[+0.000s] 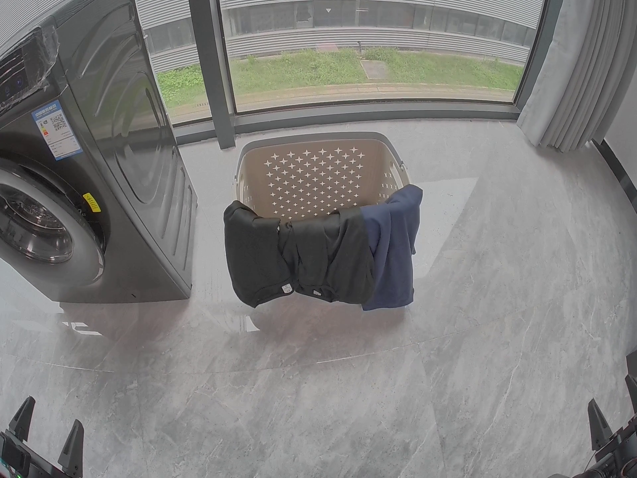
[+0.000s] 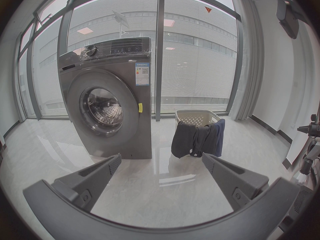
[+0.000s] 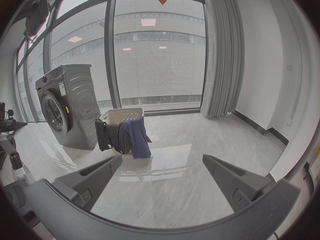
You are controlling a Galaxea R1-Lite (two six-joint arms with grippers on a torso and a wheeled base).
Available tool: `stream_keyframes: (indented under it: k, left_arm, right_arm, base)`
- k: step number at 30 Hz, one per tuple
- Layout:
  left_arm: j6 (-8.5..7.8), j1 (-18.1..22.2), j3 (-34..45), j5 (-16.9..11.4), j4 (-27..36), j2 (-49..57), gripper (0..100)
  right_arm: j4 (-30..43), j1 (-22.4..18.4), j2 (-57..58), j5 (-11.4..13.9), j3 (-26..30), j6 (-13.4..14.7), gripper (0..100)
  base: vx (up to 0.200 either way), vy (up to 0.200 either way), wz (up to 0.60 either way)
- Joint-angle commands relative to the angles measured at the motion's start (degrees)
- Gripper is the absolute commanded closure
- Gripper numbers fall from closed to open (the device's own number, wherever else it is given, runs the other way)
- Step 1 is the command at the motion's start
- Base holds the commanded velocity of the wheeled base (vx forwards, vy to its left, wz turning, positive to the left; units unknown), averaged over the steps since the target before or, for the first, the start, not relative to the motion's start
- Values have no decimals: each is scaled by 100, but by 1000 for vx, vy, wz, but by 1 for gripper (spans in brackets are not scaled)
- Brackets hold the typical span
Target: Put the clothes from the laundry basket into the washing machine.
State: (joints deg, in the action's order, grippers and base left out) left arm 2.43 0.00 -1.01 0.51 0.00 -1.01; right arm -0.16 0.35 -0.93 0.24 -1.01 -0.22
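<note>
In the head view the laundry basket [image 1: 318, 167] is sitting on the floor [image 1: 464, 340] in the middle of the frame. The washing machine [image 1: 99, 167] is standing along the left edge, near the basket, with a strip of floor between them. The clothes are hanging over the basket's near rim. A black garment [image 1: 298, 253] is spreading across most of the rim, and a navy garment [image 1: 395, 247] is draping over its right end, touching the black one.

The left hand [image 1: 52, 423] is hovering in the lower left corner of that frame and the right hand [image 1: 614, 409] in the lower right corner, both well apart from the basket. In the wrist views each hand's fingers are standing apart with nothing between them.

Judging from this, the task is only starting. The step in hand looks like the approach to the basket, and no garment is being gripped yet. The next move is probably calling for the distance to be closed, and then for one hand to come down on a fold of cloth at the rim and pinch it. Because the garments are overlapping, lifting one may be dragging the other along or tugging at the light basket.

In the left wrist view, the machine's round door [image 2: 101, 109] is showing centre-left. I cannot tell whether it is open, and if it is shut it will need opening first.
</note>
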Motion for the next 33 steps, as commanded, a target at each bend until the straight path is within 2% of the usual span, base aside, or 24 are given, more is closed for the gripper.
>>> stream_keyframes:
  k: [1, 4, 10, 19, 28, 33]
  left_arm:
    - [4, 0, 92, 2, 0, 57, 0]
    - [4, 0, 92, 2, 0, 57, 0]
    - [4, 0, 92, 10, 0, 66, 0]
    - [4, 0, 92, 10, 0, 66, 0]
    - [4, 0, 92, 10, 0, 57, 0]
    - [4, 0, 92, 10, 0, 66, 0]
  right_arm:
    - [-2, 0, 84, 2, 101, -4, 0]
    - [-2, 0, 84, 11, 101, -4, 0]
    - [-2, 0, 84, 11, 101, -13, 0]
    - [-2, 0, 84, 20, 101, -13, 0]
    - [-2, 0, 84, 20, 101, -13, 0]
    - [-2, 0, 84, 20, 101, -13, 0]
  base:
    - [200, 0, 0]
    - [200, 0, 0]
    - [0, 0, 0]
    - [0, -200, 0]
    - [0, 0, 0]
    - [200, 0, 0]
